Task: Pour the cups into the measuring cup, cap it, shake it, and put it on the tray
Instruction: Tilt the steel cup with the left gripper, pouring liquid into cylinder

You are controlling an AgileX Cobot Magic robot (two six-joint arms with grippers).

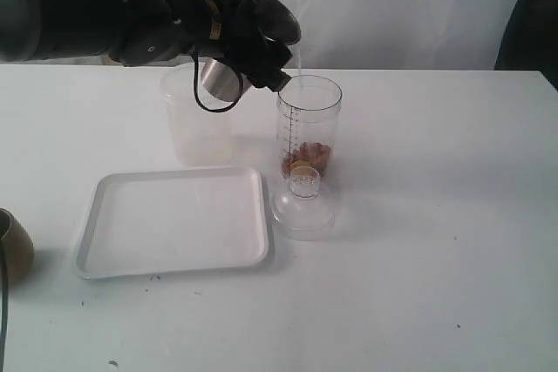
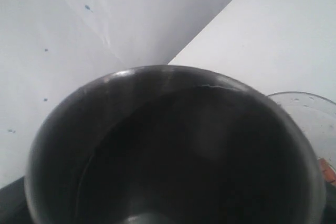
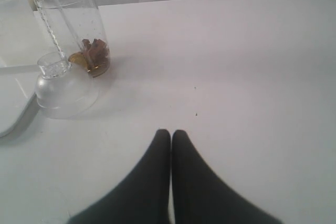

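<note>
The left gripper (image 1: 251, 57) clasped the tapered shiny steel tumbler (image 1: 220, 78) between its fingers, tipped at ten o'clock from the tall clear plastic measuring cup (image 1: 307, 124). The right gripper (image 3: 171, 139) had its fingers pressed together, empty.

Place: robot trial set-up in a lab or studio room.
Surface: one wide white table (image 1: 436, 259), marked with small dark specks and scuffs.
Backdrop: white sheet (image 1: 410, 6) hanging behind the table's far edge, flecked with a few tiny blue dots in the left wrist view.
Machinery: bulky black robot arm (image 1: 78, 6) reaching in over the table from one side.
Props: white tray (image 1: 174, 219), clear measuring cup (image 1: 308, 119) with a printed scale, frosted cup (image 1: 196, 128), spaced out like test pieces.
</note>
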